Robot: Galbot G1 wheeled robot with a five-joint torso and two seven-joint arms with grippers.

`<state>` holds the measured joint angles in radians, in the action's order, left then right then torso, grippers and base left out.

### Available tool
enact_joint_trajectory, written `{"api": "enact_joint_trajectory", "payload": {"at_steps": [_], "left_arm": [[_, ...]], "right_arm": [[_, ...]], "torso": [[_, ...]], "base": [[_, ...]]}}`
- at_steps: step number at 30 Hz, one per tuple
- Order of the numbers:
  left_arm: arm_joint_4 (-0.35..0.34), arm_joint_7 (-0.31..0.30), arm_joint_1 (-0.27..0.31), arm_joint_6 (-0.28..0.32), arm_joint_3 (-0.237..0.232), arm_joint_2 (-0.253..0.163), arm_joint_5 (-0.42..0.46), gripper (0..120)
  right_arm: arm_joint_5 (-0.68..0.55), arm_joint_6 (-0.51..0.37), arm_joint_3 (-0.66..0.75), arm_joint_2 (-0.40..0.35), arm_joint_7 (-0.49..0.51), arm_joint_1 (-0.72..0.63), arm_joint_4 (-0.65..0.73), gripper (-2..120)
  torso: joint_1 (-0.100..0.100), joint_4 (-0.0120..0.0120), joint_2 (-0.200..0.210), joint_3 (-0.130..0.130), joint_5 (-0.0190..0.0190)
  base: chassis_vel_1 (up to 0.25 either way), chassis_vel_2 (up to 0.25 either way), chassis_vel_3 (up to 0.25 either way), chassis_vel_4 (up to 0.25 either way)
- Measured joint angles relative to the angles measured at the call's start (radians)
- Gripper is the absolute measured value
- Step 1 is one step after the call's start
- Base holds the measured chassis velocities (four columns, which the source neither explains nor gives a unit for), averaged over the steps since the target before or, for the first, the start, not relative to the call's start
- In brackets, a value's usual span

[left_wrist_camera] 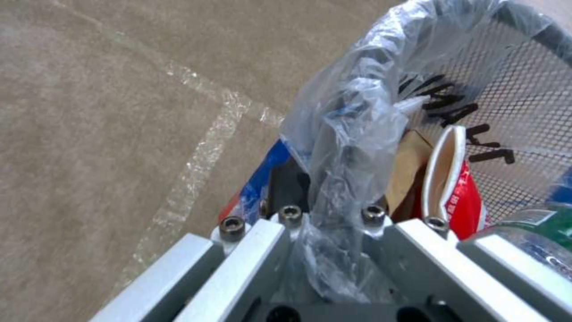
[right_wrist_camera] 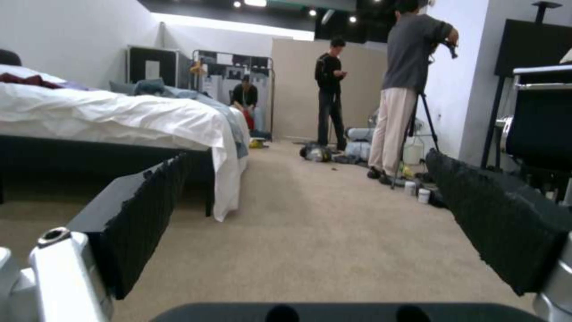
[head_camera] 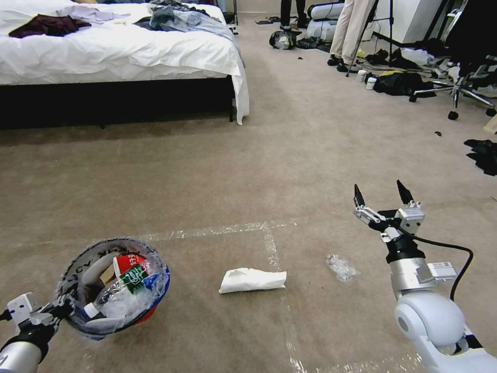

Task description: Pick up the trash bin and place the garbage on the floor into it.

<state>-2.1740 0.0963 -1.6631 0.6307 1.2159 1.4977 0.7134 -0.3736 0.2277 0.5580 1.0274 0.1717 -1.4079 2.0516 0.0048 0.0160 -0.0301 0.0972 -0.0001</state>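
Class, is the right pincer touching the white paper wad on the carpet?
Apart. The head view shows the right pincer open, with bare floor between it and the white paper wad.

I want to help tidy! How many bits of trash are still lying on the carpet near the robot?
2: a white paper wad beside the tape line, and a clear wrap farther toward the robot's right arm. More may lie out of view.

Mock bedroom set inside studio or lab. Low bed with white rumpled sheets and dark frame (head_camera: 119, 52), clothes strewn on top. Beige-grey short carpet floor (head_camera: 310, 155) crossed by shiny clear tape lines (head_camera: 269, 243). Black camera tripod (right_wrist_camera: 426, 129) at far side, black wheeled office chair (head_camera: 458, 88), white cylinders (head_camera: 323, 10) and dark clothes heaps along wall. Bare partition walls, ceiling spotlights.
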Motion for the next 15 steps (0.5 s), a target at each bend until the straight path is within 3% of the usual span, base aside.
{"api": "enact_joint_trajectory", "payload": {"at_steps": [6,15], "left_arm": [[0.005,0.000,0.004,0.000,-0.001,0.000,-0.002,1],[0.010,0.000,0.004,0.000,-0.001,0.000,-0.004,1]], "right_arm": [[0.004,0.011,-0.006,0.001,-0.003,0.007,-0.012,100],[0.013,-0.012,-0.026,-0.022,-0.011,0.027,-0.023,100]], "torso": [[0.000,-0.0001,0.000,0.000,0.0001],[0.000,0.0000,0.000,0.000,0.0001]], "base": [[-0.069,0.072,0.084,-0.065],[0.000,0.000,0.000,0.000]]}}
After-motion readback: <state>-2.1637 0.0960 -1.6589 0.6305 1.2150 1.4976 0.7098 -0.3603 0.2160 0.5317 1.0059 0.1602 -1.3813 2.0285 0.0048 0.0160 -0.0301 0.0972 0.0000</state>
